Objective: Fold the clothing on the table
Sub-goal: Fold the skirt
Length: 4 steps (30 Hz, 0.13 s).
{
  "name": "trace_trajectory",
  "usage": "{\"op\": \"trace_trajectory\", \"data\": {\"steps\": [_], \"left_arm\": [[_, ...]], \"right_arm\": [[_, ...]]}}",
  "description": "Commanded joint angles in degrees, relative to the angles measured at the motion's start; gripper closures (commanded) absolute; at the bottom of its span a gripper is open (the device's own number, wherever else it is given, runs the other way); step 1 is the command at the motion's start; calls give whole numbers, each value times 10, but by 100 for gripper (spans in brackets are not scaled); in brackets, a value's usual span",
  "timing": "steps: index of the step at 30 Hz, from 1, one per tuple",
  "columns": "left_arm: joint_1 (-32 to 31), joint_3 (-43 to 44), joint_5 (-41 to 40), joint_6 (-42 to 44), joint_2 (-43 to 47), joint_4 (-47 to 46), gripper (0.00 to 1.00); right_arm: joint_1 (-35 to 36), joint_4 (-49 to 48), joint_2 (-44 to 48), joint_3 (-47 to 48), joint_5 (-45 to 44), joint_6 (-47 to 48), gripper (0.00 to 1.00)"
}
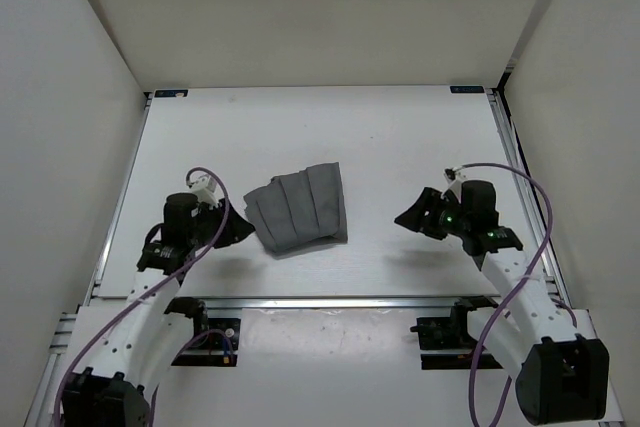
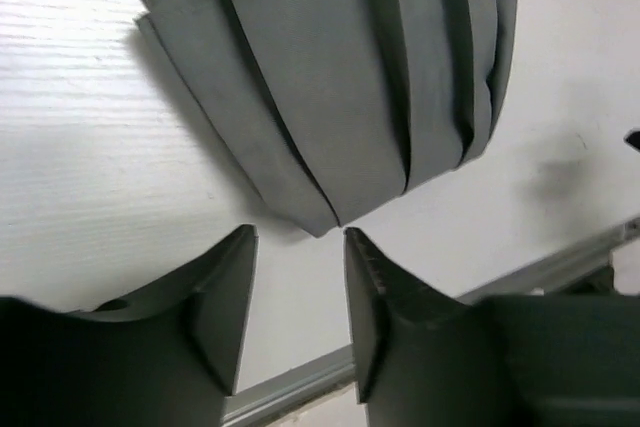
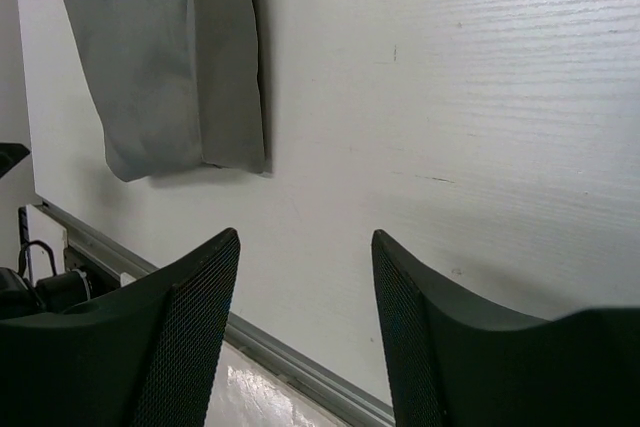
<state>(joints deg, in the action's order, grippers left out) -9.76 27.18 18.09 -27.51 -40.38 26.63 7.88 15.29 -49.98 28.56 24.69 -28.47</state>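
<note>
Left tool (image 1: 240,231) open and empty, just beside the near-left corner of the clothing (image 1: 298,209); right tool (image 1: 408,217) also open, well apart to its right; clothing folded flat mid-table (image 1: 400,137), pleats running near-to-far.

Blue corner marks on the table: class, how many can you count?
2: a blue mark at the far-left corner, another at the far-right; nearer ones may be hidden.

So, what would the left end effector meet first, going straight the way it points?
Most likely the near corner of the clothing, just ahead of the left end effector; depth is unclear, so the table might come first.
</note>
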Motion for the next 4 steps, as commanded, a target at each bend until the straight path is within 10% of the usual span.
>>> {"op": "trace_trajectory", "data": {"steps": [1, 4], "left_arm": [[22, -16, 105, 10, -29, -8, 51], [1, -35, 102, -10, -44, -27, 57]], "right_arm": [[-3, -14, -3, -3, 12, 7, 39], [2, -12, -12, 0, 12, 9, 39]]}}
